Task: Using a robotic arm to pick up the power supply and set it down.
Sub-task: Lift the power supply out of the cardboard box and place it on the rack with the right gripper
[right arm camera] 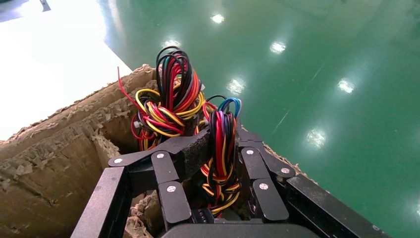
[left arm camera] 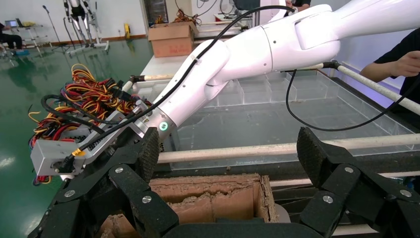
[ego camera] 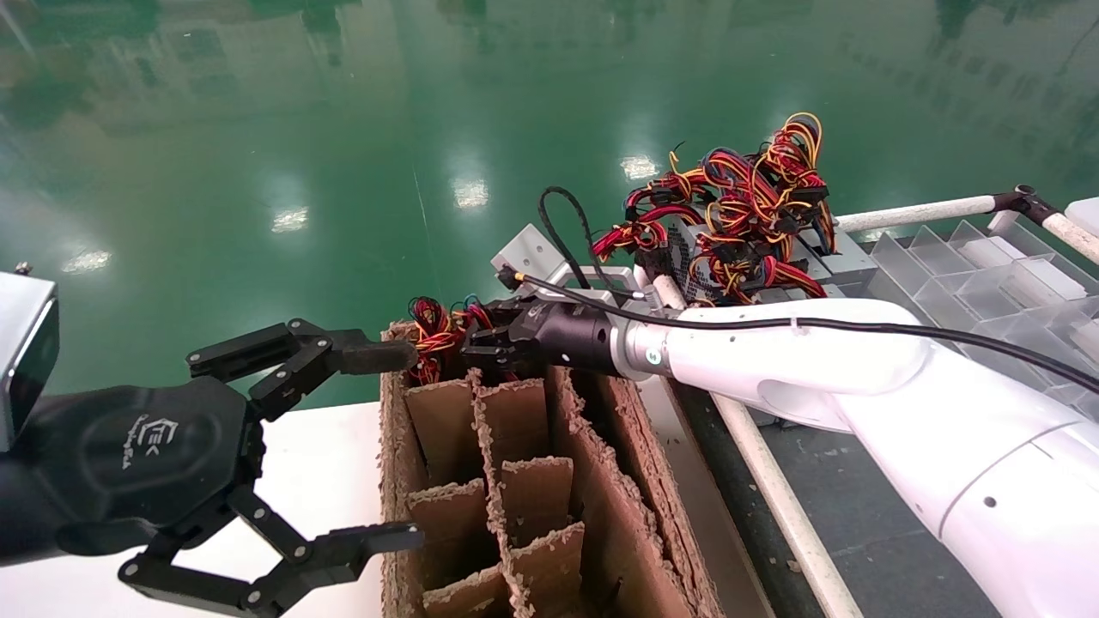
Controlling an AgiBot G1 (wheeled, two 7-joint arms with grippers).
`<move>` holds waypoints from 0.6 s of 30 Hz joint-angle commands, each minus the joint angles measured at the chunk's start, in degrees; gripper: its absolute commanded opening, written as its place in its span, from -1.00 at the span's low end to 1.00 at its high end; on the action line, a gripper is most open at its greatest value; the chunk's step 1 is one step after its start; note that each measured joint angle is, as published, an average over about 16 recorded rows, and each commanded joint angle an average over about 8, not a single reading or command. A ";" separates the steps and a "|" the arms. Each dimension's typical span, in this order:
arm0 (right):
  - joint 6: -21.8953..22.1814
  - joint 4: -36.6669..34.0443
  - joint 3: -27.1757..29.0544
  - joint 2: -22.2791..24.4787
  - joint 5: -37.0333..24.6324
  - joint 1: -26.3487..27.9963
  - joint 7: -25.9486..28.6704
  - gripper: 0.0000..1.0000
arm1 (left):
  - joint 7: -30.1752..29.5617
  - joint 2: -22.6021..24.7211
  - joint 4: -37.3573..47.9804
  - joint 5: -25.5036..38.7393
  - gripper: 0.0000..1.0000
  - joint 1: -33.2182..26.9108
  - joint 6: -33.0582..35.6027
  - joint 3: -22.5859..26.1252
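Observation:
The power supply's wire bundle (right arm camera: 220, 148), red, yellow, black and blue, sticks up out of the far compartment of the brown cardboard box (ego camera: 601, 463); its grey body is hidden inside. My right gripper (right arm camera: 220, 134) is shut on that bundle at the box's far end (ego camera: 481, 339), with the white arm (ego camera: 798, 348) reaching across the box top. A second clump of wires (right arm camera: 166, 106) stands just beside it. My left gripper (ego camera: 399, 446) hangs open at the box's left wall, its pads (left arm camera: 148, 148) spread wide with nothing between them.
A heap of other grey supplies with tangled wires (ego camera: 738, 206) lies on the cart behind the box. A clear divided tray (ego camera: 987, 266) and white rails (ego camera: 919, 210) lie to the right. A white table (ego camera: 326, 455) is on the left. A person's hand (left arm camera: 406, 62) shows beyond the tray.

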 commanded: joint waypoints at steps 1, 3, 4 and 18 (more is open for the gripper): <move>-0.16 -0.34 -0.13 0.04 0.88 0.08 -0.29 -1.00 | 0.00 0.00 0.00 0.00 1.00 0.00 0.00 0.00; -0.42 -0.63 0.04 0.13 1.81 0.22 -0.81 -1.00 | 0.00 0.00 0.00 0.00 1.00 0.00 0.00 0.00; -0.54 -0.76 0.15 0.17 2.25 0.30 -1.11 -1.00 | 0.00 0.00 0.00 0.00 1.00 0.00 0.00 0.00; -2.00 -2.10 3.63 1.62 8.29 1.75 -5.58 -1.00 | 0.00 0.00 0.00 -0.01 1.00 0.00 0.00 0.01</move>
